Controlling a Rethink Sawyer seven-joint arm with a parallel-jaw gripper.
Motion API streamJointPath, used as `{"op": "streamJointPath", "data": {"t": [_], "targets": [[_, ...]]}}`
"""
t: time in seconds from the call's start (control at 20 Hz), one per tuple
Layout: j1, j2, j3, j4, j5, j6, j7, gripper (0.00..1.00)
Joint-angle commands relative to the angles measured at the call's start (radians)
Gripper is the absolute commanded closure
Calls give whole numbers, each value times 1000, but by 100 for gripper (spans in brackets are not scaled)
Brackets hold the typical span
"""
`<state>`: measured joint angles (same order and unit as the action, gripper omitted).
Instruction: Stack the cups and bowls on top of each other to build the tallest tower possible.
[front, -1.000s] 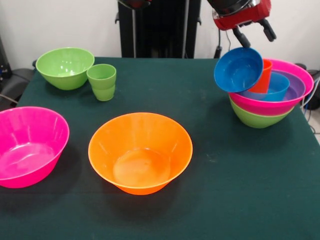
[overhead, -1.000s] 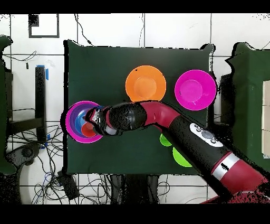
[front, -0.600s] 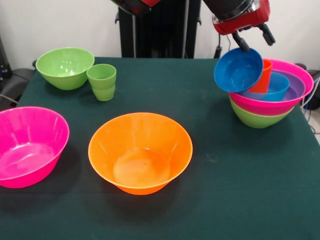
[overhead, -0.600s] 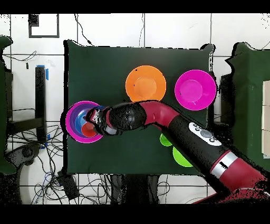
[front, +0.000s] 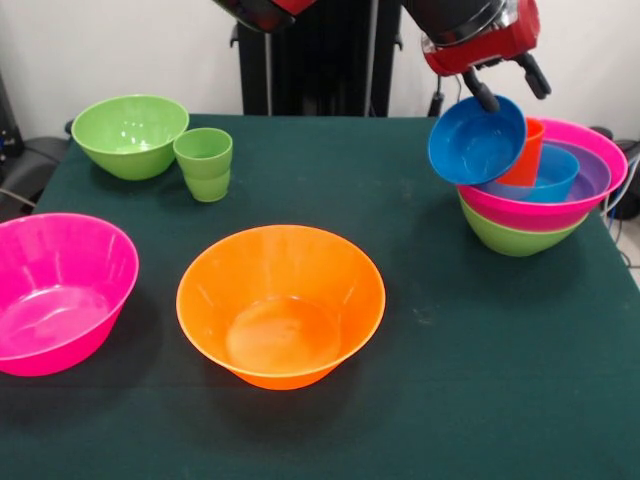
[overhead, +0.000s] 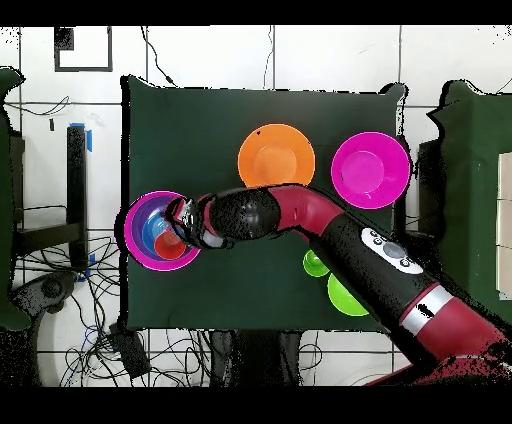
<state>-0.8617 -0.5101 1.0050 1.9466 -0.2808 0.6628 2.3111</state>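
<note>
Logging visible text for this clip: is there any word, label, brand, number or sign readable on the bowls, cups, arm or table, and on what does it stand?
No readable text in either view.
Bowls, cups and the tower: plain coloured plastic, no print visible.
Table cloth: plain dark green, no markings.
Robot arm: a grey panel with small dark buttons shows in the overhead view; any marks on it are too small to read.

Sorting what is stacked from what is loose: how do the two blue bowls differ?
The tilted blue bowl leans on the tower's pink rim, its opening turned sideways; the nested blue bowl sits level inside the purple bowl, holding the orange-red cup. Both are glossy blue.
</note>
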Motion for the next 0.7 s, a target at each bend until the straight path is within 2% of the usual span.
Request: {"op": "streamJointPath", "data": {"t": [0.05,0.7], "targets": [[32,62,-58,-52,-91,-29,-140,0],[39,114,-71,-75,-130,-74,-123,0]]}}
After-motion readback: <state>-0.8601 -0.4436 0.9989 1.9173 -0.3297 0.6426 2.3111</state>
